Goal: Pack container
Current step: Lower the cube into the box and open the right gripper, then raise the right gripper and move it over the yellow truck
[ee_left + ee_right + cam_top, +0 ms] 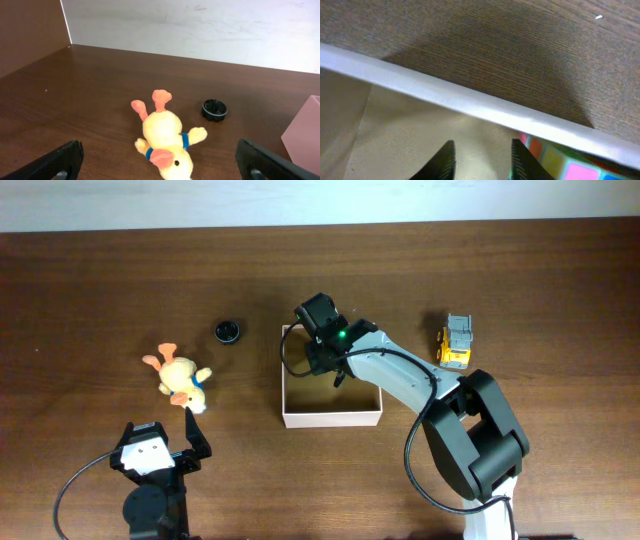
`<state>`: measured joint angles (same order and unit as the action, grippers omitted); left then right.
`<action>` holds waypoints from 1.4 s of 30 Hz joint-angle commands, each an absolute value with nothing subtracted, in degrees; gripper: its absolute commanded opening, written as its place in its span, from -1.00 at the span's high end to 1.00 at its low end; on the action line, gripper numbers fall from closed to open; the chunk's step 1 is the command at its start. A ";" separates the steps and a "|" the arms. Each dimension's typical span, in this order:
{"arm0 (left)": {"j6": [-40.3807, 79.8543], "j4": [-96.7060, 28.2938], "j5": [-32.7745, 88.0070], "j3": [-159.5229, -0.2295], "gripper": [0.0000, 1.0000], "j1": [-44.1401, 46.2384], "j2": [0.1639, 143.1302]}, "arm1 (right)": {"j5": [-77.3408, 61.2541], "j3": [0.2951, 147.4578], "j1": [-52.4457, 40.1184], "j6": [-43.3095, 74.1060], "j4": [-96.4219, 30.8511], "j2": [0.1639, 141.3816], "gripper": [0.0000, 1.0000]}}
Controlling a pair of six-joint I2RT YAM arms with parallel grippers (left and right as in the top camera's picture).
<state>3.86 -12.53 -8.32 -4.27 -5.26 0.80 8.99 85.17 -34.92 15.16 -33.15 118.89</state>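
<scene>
The container point(332, 418) is placed near the middle of the brown table point(90, 280), with its opening turned upward and its tan inside visible. The right gripper point(481, 152) is lowered over the middle of the container's far side, and its arm is stretched across the box from the right side. In the right wrist view its fingers point(445, 160) are seen with a rather narrow gap, and only the tan floor is seen between them, so nothing is held. A cube with coloured squares point(560, 162) is seen on the tan side of the white wall, just beside one finger. The left gripper point(160, 442) is found near the front edge of the table, well apart from the container. Its jaws are spread wide and nothing is held. A yellow plush duck point(165, 137) is laid on its side in front of it, and a small black round part point(214, 109) is seen beyond the duck. A yellow and grey toy truck point(456, 343) is placed to the right of the container.
</scene>
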 commanded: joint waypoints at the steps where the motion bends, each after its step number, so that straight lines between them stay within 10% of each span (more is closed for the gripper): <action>1: 2.96 -12.25 -7.73 -3.88 -0.98 -5.04 0.62 | 8.29 86.87 -34.59 15.25 -33.12 119.31 -0.01; 3: 2.94 -12.25 -7.70 -3.88 -0.98 -5.04 0.62 | 7.05 87.92 -34.59 15.25 -33.15 119.31 -0.52; 11: 2.94 -12.25 -7.70 -3.88 -0.98 -5.04 0.62 | 3.01 92.82 -35.24 13.69 -35.79 118.93 -0.93; 42: 2.94 -12.25 -7.70 -3.88 -0.98 -5.04 0.62 | 18.63 113.84 -21.26 15.84 -62.04 118.08 -0.97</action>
<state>3.86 -12.53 -8.32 -4.27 -5.26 0.80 16.43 112.77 -24.99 12.01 -60.38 118.89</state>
